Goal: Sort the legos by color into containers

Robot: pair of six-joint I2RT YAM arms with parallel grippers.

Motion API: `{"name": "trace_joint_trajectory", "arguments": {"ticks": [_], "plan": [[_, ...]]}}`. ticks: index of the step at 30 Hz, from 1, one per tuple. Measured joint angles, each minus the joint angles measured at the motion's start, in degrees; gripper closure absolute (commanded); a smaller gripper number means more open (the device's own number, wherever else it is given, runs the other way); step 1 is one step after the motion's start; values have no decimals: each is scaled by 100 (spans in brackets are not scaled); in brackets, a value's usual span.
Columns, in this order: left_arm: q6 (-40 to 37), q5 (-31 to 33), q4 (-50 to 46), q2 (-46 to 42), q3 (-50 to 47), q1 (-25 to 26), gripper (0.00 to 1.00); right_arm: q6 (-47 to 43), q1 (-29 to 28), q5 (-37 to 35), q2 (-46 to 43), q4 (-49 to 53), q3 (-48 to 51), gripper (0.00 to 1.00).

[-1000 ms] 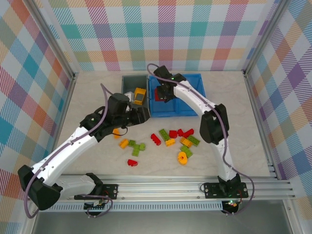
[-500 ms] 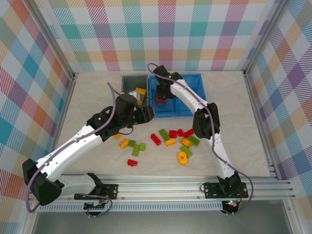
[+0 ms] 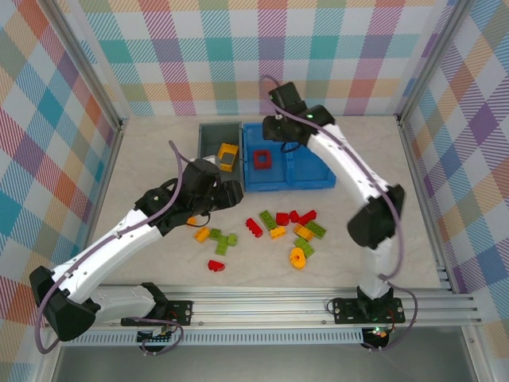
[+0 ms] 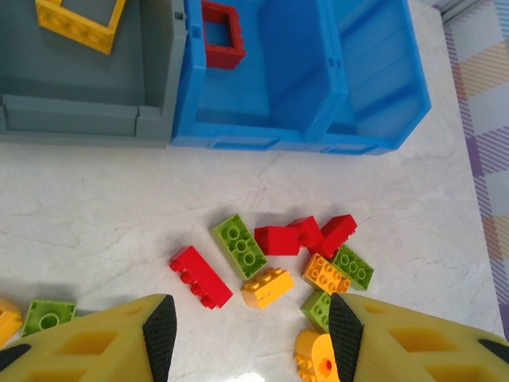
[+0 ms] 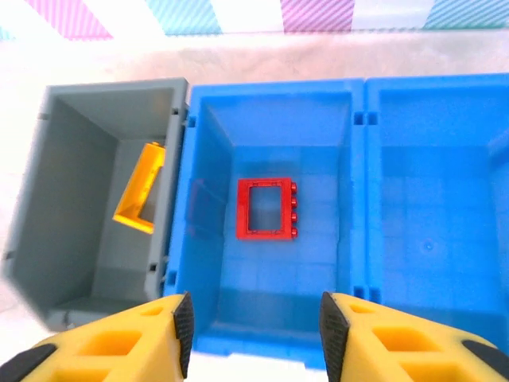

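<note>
**Two frames binned, loose bricks waiting on the table**

Nearest the arm bases, the loose legos (image 3: 278, 227) are scattered on the pale, marble-patterned table (image 4: 95, 215). Red, yellow-orange and lime green bricks are mixed together, and a round yellow piece (image 4: 316, 358) lies at the 5 o'clock edge of the pile.

The left gripper (image 4: 246, 318) is held at 10 o'clock from the pile, jaws spread and nothing between them. In its wrist view a red brick (image 4: 200, 276) and an orange brick (image 4: 267, 286) lie apart from each other, just ahead of the fingers.

The bricks are judged light, rigid and glossy, so a slip is likely if they are pinched on the studded top. The flat opposite side walls are the better hold. The round piece is best taken across its middle.

At 12 o'clock from the pile stand the containers. The dark grey bin (image 5: 71, 159) is a plain open box. The blue bin (image 5: 358, 183), ribbed and split into two compartments, touches it at 3 o'clock. A yellow frame (image 5: 141, 188) is tilted against the grey bin's wall. A red frame (image 5: 266, 208) lies flat in the blue bin's left compartment.

Farthest out, the right gripper (image 5: 253, 326) is held above the bins, jaws apart and empty.
</note>
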State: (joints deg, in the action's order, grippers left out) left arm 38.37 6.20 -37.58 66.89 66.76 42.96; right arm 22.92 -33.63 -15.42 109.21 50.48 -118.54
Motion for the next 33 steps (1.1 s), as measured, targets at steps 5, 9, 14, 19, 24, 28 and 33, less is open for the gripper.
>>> {"name": "trace_joint_trajectory", "arguments": {"ticks": [5, 9, 14, 19, 24, 28, 33], "plan": [[-31, -382, 118, -15, -173, 166, 43, 365, -17, -55, -2006, -225, 2415, 41], [-66, -632, 455, 151, -385, 691, 43, 861, -20, -17, -3130, -133, 4382, 35], [-17, -664, 1058, 457, -841, 1233, 43, 1392, -20, 72, -3499, 175, 5831, 31], [140, -562, 1506, 610, -1259, 1694, 43, 1749, -22, 295, -3447, 201, 6483, 30], [260, -396, 1725, 695, -1272, 1908, 44, 1917, -20, 422, -3217, 120, 6701, 32], [284, -273, 1801, 691, -1272, 1915, 44, 1996, -22, 640, -3189, -42, 6813, 33], [284, -201, 1810, 686, -1272, 1915, 44, 1954, -190, 970, -3189, -286, 6985, 38]]}}
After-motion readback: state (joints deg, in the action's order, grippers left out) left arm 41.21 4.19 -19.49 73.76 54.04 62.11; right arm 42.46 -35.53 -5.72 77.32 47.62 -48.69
